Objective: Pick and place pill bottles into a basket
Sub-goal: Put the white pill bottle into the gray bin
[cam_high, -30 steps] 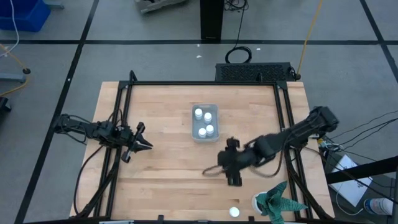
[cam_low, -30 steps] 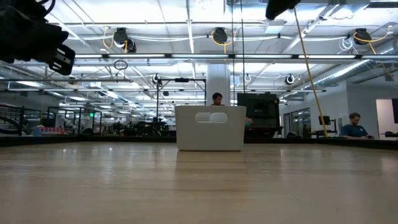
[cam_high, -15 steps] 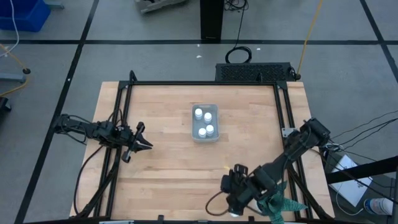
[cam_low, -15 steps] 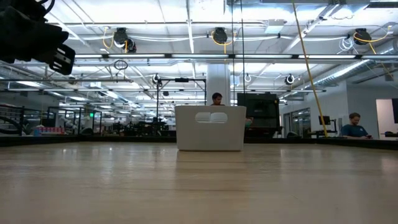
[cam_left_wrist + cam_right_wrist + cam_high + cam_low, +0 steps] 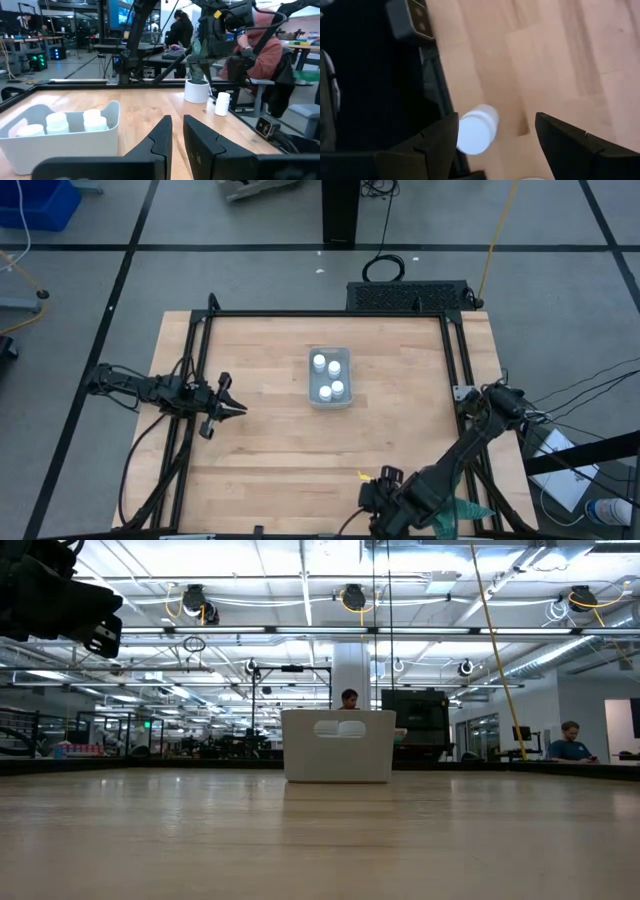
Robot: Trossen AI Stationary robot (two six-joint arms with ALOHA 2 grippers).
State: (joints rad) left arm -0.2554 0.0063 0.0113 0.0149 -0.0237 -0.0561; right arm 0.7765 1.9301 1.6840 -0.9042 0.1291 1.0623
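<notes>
Right hand [image 5: 495,137] spread over one pill bottle [image 5: 476,129] at surface's [image 5: 260,450] near edge. Left hand [image 5: 236,408] nearly pressed together, idle. Basket [image 5: 329,398] holds four bottles.

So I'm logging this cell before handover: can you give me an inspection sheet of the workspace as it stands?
Surface: wooden table, bare wood mostly.
Job's things: basket mid-table holds four pill bottles; one loose bottle stands at the near edge.
Clutter: green plant at the near right corner.
Grippers: right tool open, over the loose bottle; left tool waits at the left side, nearly closed.
Cables: black coil on the floor behind the table.
Surroundings: seated people beyond the table.
</notes>
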